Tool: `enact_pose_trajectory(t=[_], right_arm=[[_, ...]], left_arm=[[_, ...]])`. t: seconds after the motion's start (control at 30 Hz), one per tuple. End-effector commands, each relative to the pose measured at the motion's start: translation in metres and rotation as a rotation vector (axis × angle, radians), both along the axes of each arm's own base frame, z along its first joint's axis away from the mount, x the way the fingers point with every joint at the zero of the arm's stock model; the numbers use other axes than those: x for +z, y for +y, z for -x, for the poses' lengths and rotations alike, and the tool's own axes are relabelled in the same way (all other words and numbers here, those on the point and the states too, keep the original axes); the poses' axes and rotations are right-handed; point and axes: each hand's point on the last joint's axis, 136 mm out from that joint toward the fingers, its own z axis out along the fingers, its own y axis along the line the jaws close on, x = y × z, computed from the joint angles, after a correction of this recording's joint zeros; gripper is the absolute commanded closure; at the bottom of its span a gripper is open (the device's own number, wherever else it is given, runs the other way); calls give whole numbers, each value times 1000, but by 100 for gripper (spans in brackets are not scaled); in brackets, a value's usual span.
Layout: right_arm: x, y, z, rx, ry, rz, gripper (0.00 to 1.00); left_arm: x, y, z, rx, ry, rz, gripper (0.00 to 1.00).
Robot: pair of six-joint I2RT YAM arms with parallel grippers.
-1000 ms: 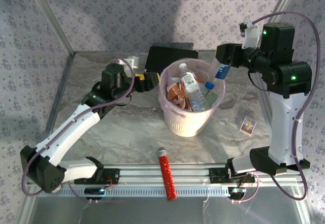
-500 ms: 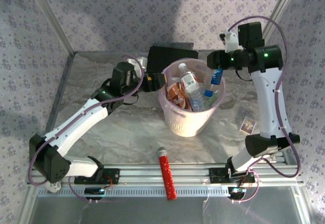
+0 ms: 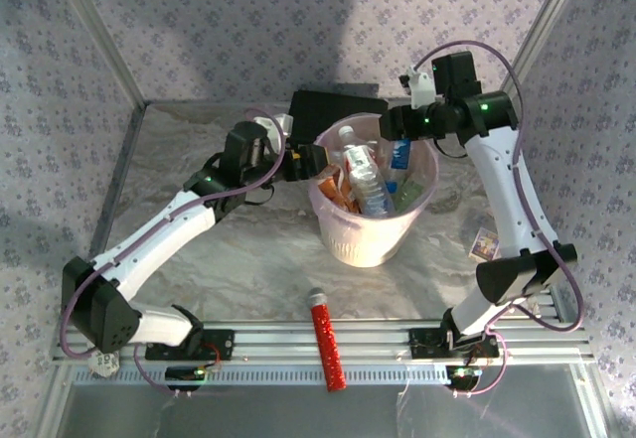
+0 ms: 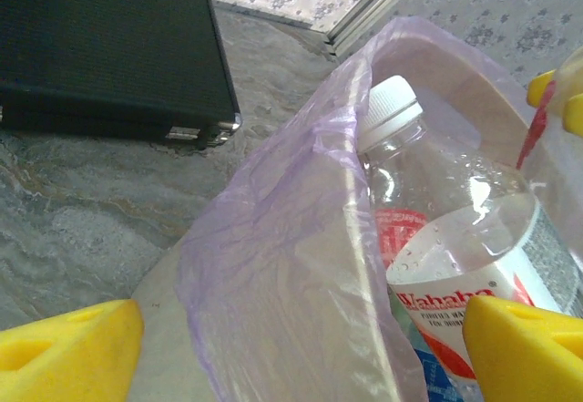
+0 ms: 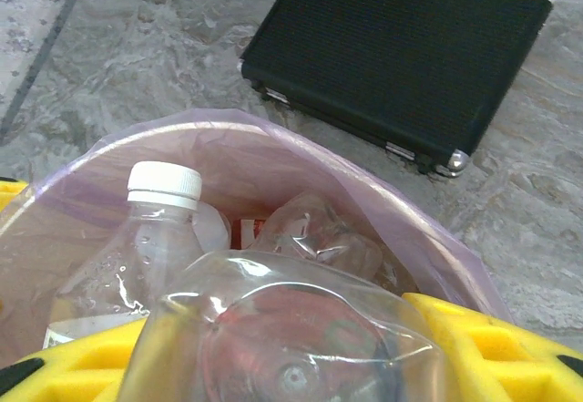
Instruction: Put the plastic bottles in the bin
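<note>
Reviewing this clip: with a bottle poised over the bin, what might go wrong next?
1. The bin is heaped, and a white-capped bottle reaches about rim height. The clear bottle in the right fingers may land on the pile and roll out.
2. The left fingers straddle the bin's rim. A sideways pull there could tip or drag it.

Left arm (image 3: 159, 234) and right arm (image 3: 509, 195) had white links, black joints, green lights (image 3: 484, 106). Lilac cable (image 3: 452, 44) looped off each. Finger pads (image 4: 68, 338) were yellow blocks. Black bases (image 3: 191, 331) sat on the rail (image 3: 268, 344).
</note>
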Motion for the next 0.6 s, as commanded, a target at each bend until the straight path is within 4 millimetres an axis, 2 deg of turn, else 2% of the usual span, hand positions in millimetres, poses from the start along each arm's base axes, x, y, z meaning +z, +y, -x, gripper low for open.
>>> enact_pose_trajectory(t=[0.0,0.23,0.47,0.57], right_arm=[[-23,15,1,35,69,-18,50],[-33,18,11,72,106,34,49],[5,6,11,65,40,92,49],[4,0,13,68,71,145,49]], left_arm=[[13,-5,1,-17,-22,24,10],[16,-6,-2,-11,-29,16,10],[18,-5,-5,-3,-33,10,11],[18,-3,-6,8,-36,4,11]])
